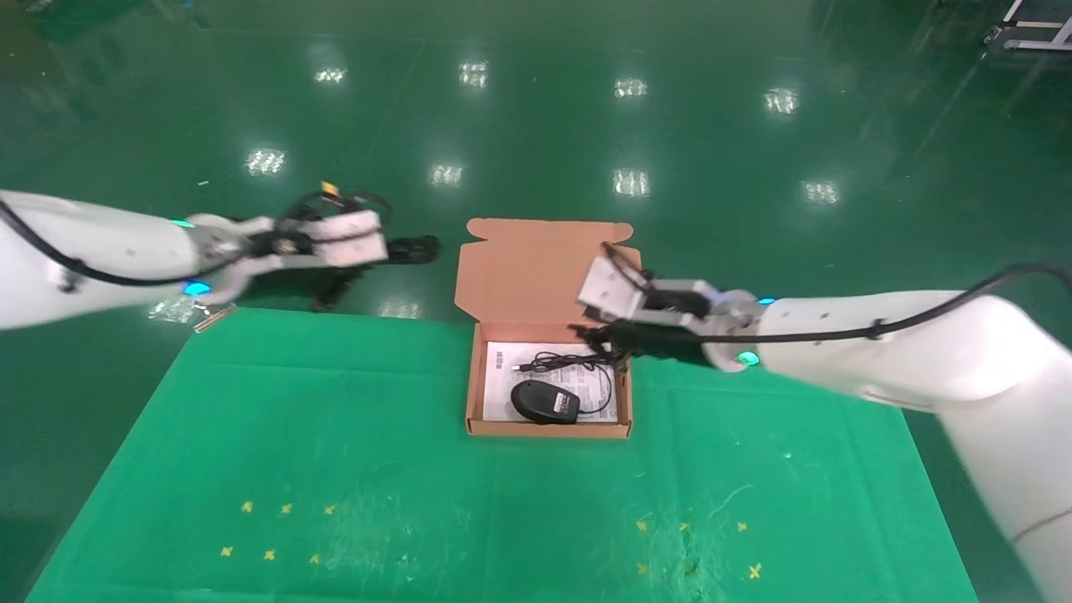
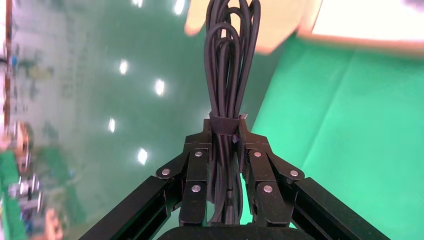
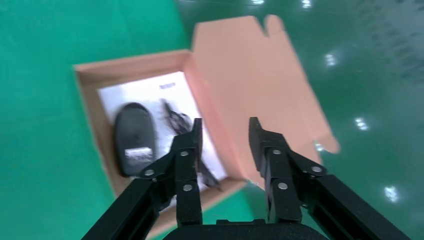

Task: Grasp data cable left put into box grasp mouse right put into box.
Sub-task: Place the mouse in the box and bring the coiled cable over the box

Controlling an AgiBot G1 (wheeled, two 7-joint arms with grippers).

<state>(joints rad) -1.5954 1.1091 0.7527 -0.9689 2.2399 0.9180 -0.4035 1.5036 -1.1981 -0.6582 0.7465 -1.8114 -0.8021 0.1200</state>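
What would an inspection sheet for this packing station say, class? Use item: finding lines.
Surface: green mat, scuffed, with yellow cross marks.
Job's things: mouse and its cord lie inside the open box; data cable is held beyond the mat's far edge.
Clutter: nothing seen.
Grippers: left gripper shut on the data cable; right gripper open, empty, above the box.
Cables: black hoses along both arms.
Surroundings: glossy green floor.
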